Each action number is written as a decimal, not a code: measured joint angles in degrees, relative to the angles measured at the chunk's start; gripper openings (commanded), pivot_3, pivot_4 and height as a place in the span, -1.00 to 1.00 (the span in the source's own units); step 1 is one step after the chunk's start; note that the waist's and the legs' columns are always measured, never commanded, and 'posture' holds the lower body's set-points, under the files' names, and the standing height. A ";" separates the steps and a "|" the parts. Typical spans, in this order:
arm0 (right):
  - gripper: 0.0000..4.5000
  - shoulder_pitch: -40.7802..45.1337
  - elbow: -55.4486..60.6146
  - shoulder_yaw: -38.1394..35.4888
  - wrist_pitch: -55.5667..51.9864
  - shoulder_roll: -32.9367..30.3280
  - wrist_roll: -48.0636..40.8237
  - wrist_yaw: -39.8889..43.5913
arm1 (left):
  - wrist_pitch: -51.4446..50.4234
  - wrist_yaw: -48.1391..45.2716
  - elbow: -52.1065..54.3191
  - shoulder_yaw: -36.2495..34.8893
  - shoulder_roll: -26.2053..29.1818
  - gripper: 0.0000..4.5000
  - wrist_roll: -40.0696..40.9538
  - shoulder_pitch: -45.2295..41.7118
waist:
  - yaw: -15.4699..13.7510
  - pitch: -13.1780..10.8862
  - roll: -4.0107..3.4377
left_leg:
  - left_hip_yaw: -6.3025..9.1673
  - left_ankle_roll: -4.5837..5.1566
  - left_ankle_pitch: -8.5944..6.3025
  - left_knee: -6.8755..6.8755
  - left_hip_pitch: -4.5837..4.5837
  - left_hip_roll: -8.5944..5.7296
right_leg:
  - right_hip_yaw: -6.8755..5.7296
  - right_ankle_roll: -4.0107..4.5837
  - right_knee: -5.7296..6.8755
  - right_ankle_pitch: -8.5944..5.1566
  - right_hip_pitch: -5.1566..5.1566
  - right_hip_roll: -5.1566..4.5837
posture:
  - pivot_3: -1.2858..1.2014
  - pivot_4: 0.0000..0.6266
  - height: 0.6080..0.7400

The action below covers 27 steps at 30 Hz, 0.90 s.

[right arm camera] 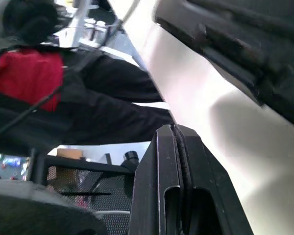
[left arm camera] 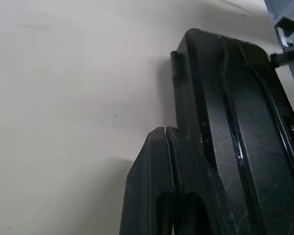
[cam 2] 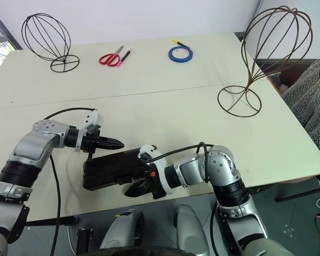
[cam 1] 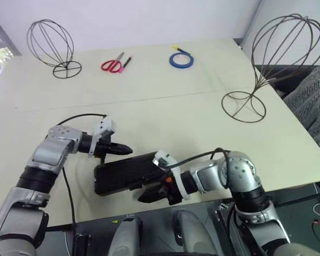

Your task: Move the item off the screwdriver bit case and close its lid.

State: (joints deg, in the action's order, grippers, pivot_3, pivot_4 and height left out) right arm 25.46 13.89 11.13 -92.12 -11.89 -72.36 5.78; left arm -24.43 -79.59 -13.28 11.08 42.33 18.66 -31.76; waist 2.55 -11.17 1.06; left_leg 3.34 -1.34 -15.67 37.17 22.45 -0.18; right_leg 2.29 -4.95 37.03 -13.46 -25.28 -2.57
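The brown wire head-shaped item (cam 1: 288, 58) stands upright on its ring base at the table's right side, far from the case. The dark screwdriver bit case (cam 1: 122, 176) lies flat near the table's front edge. Its lid (cam 2: 112, 165) lies down over it; whether the latch is caught I cannot tell. My left gripper (cam 1: 129, 150) is shut, its tips at the case's far edge, and it shows again in the left wrist view (left arm camera: 165, 129) beside the case (left arm camera: 235, 122). My right gripper (cam 1: 141, 198) is shut and empty at the case's near edge.
A black wire stand (cam 1: 50, 45) is at the far left corner. Red scissors (cam 1: 112, 65), a marker (cam 1: 125, 62) and a blue tape roll (cam 1: 181, 60) lie along the far side. The table's front edge runs just in front of the case.
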 measured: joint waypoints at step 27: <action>-0.98 -8.46 9.45 -5.71 0.11 15.58 -3.81 -44.28 | 8.83 0.25 -0.67 1.78 -2.74 -1.00 -7.04 0.54 | 0.02 0.04 -0.02 | 0.03 0.01 0.00 0.00 -0.03 0.01 | 0.01 0.00 0.03 0.00 0.02 0.01 | 0.03 -0.52 1.00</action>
State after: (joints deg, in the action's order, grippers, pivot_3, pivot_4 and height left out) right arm 17.01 23.34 5.42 -92.01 3.69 -76.17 -38.50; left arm -15.60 -79.34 -13.95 12.85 39.60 11.63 -31.22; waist 2.56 -11.13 1.04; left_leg 3.37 -1.33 -15.66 37.16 22.41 -0.17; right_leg 2.30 -4.95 37.06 -13.46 -25.26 -2.55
